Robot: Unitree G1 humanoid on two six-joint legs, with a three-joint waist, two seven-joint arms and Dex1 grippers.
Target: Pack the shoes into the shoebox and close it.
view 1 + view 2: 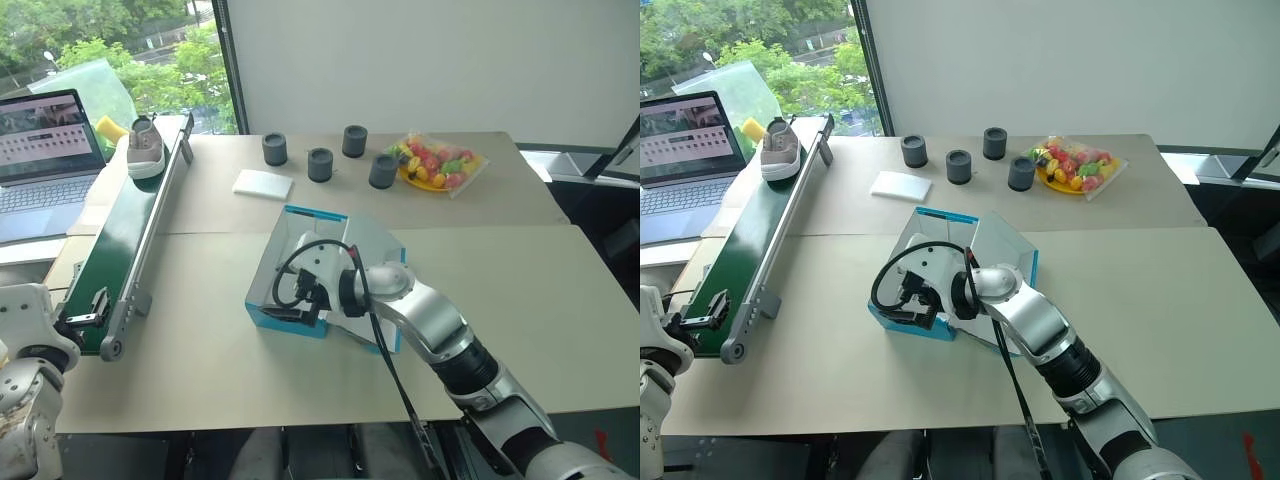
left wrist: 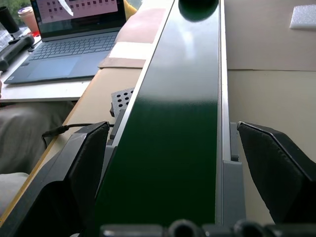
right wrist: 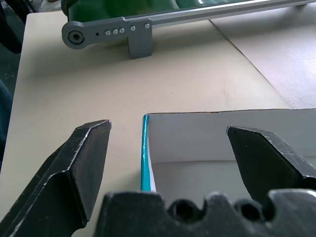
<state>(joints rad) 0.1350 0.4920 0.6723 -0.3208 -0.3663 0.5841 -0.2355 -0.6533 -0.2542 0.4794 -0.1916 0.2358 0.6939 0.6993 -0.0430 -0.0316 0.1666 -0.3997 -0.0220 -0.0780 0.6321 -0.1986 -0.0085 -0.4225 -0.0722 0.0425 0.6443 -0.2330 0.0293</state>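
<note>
One taupe shoe (image 1: 146,148) with a white sole stands on the far end of the green conveyor belt (image 1: 130,235). The turquoise shoebox (image 1: 268,270) sits open on the table's middle, white inside, its lid flap (image 1: 375,248) raised on the right side. My right gripper (image 1: 292,302) is at the box's near left corner, open. In the right wrist view its fingers (image 3: 86,163) straddle the box's turquoise corner edge (image 3: 144,148), one outside and one over the inside. My left gripper (image 1: 85,312) is open at the belt's near end, a finger (image 2: 84,163) on each side of the belt.
A laptop (image 1: 45,135) sits at the far left beside the conveyor. A flat white pad (image 1: 263,183), several dark cylinders (image 1: 320,163) and a bag of coloured sweets (image 1: 438,165) lie at the back. Bare tabletop stretches right of the box.
</note>
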